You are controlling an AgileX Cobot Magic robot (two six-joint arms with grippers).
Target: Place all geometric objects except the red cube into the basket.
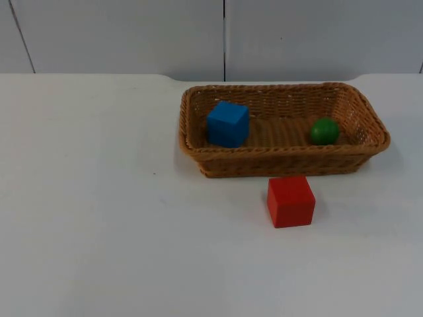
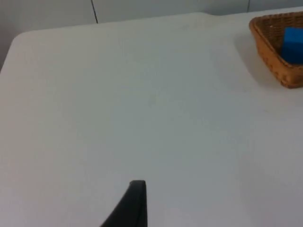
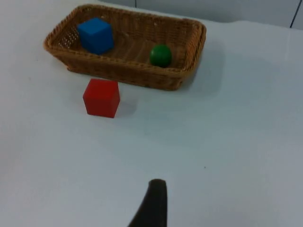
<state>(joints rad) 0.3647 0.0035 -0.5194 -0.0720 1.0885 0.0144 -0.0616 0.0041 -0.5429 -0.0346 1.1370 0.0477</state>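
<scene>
A brown wicker basket [image 1: 284, 160] stands on the white table right of centre. Inside it, a blue cube [image 1: 228, 123] rests at the left end and a green ball [image 1: 324, 131] lies toward the right end. A red cube [image 1: 291, 201] sits on the table just in front of the basket's near wall, apart from it. My left gripper [image 2: 135, 201] hangs over bare table well to the left of the basket [image 2: 277, 47], with the blue cube [image 2: 293, 45] in sight. My right gripper [image 3: 154, 201] is held back from the red cube [image 3: 101, 97], the basket [image 3: 128, 75] and the green ball [image 3: 160, 55].
The white table top ends at a grey partition wall [image 1: 225, 33] behind the basket. Open table surface lies to the left and in front of the red cube.
</scene>
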